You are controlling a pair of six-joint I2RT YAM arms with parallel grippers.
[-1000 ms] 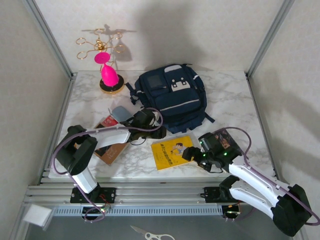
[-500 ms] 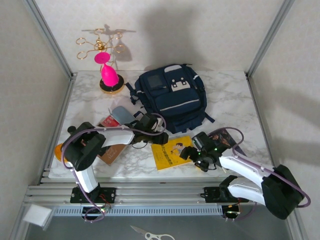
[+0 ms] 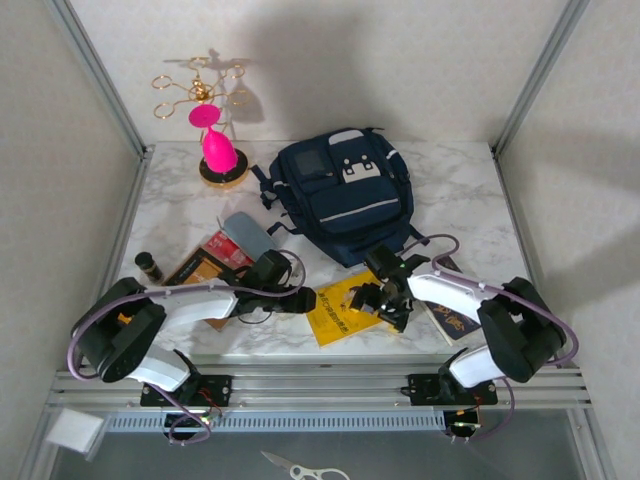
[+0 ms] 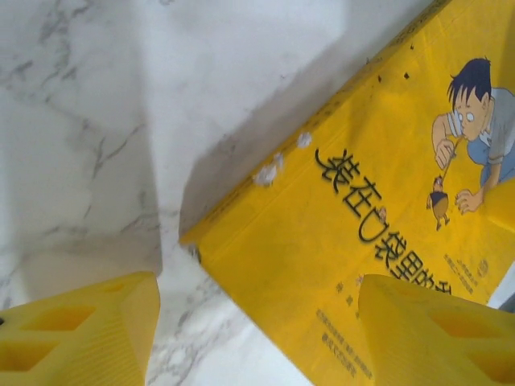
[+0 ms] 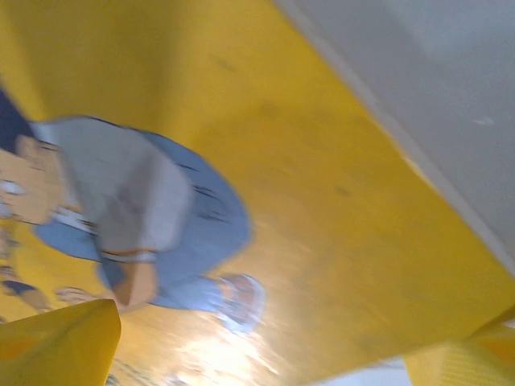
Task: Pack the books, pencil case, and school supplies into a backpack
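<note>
**Both jaws open over the yellow book; nothing held**

Far left of the desk (image 3: pixel 470 190): a small dark bottle (image 3: pixel 148 265) stands upright, apart from the other items.

Left of centre: the brown book (image 3: pixel 203 268) lies flat, with the left arm (image 3: pixel 190 300) crossing its near part. The flat red box (image 3: pixel 224 246) lies at its far corner. The grey-blue pencil case (image 3: pixel 248 232) lies just beyond the box, near a strap of the backpack. A pink figure on a dark round base (image 3: pixel 219 155) stands at the far left edge.

Left jaws: partly open and gripping nothing. In the left wrist view the yellow fingers (image 4: pixel 80 330) stand on either side of the far left corner of the yellow book (image 4: pixel 346 201). One is over bare marble and the other is over the cover.

Centre: the yellow book (image 3: pixel 335 312) lies flat near the front edge, between the two arms. The navy backpack (image 3: pixel 345 195) lies behind it, front patches up. All the listed items lie outside it.

Right jaws: spread wide and empty. They are low over the right part of the yellow cover (image 5: pixel 322 201), with the cartoon figure between the fingers (image 5: pixel 56 346). Whether they touch the cover cannot be told, as that view is blurred.

Right: the dark-covered book (image 3: pixel 455 322) lies flat, partly under the right arm (image 3: pixel 450 292).
</note>
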